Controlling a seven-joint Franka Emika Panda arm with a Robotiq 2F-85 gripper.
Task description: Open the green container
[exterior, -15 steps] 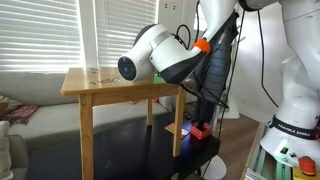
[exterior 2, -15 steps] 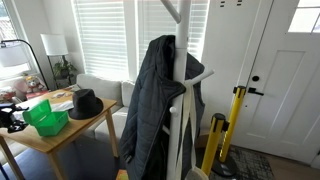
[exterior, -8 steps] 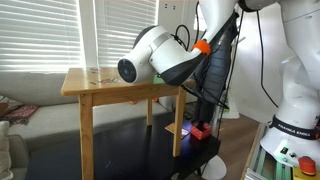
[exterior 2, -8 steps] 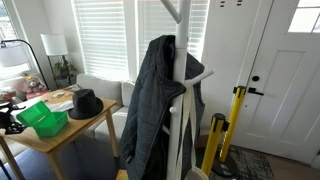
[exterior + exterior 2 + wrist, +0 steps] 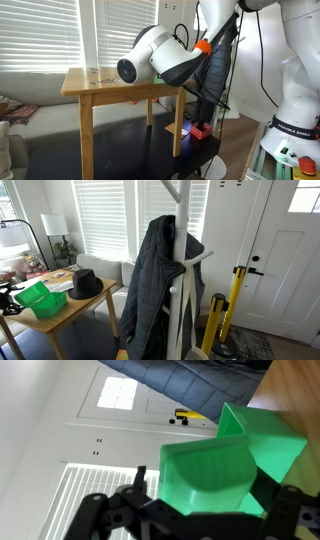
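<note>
The green container (image 5: 40,302) lies on the near end of the wooden table (image 5: 88,304) in an exterior view, its lid standing apart from the box. My gripper (image 5: 11,300) is at its left side. The middle and right of the wrist view are taken up by the green container (image 5: 225,465), one rounded green part close to the camera and the box behind it. My gripper (image 5: 200,505) is open, its black fingers (image 5: 105,515) spread wide on both sides of that green part. In an exterior view the white arm (image 5: 150,55) hides the container.
A black hat (image 5: 88,283) sits on the table just behind the container. A coat rack with a dark jacket (image 5: 155,290) stands right of the table. A yellow post (image 5: 237,305) is by the white door. Blinds cover the windows behind the table (image 5: 100,88).
The jaws have spread open. The green container sits in the same place on the table as a second ago. The arm has hardly moved.
</note>
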